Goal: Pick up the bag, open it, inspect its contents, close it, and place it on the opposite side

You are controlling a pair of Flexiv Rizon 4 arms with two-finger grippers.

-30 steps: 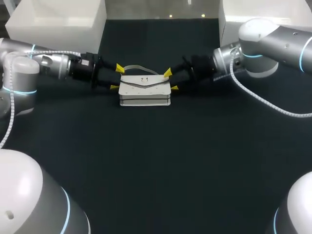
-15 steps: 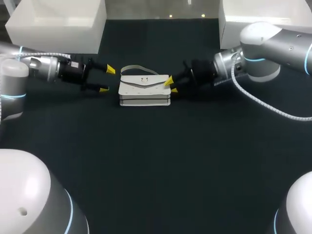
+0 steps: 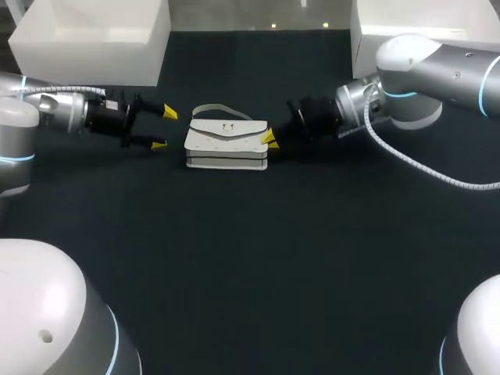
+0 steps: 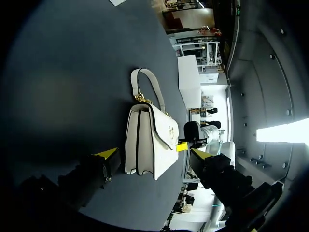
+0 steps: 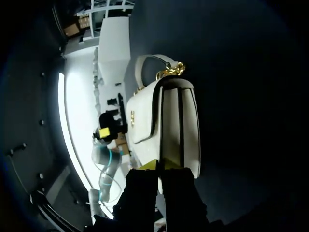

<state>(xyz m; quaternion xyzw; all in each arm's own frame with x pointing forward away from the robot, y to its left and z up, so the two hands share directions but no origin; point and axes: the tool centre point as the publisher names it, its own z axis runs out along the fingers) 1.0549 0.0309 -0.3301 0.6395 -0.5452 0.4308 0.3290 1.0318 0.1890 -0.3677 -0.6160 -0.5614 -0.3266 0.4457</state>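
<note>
A white handbag point(image 3: 226, 144) with a grey strap stands upright on the dark table, its flap shut. My left gripper point(image 3: 163, 128) hangs open a short way off the bag's left end, with nothing between its fingers. In the left wrist view the handbag point(image 4: 149, 140) stands ahead of the spread yellow tips. My right gripper point(image 3: 270, 140) is at the bag's right end, its tips pressed together. In the right wrist view the right gripper point(image 5: 158, 165) pinches the front panel's side edge of the handbag point(image 5: 169, 116). The gold chain link point(image 5: 170, 70) shows where the strap joins.
A white box point(image 3: 86, 39) stands at the table's back left corner. Another white box point(image 3: 422, 23) stands at the back right. Dark table point(image 3: 250, 258) stretches toward the front of the bag.
My left gripper let go of the bag's left end, opened wide and drew back to the left. My right gripper closed at the bag's right end. The bag slid slightly left.
</note>
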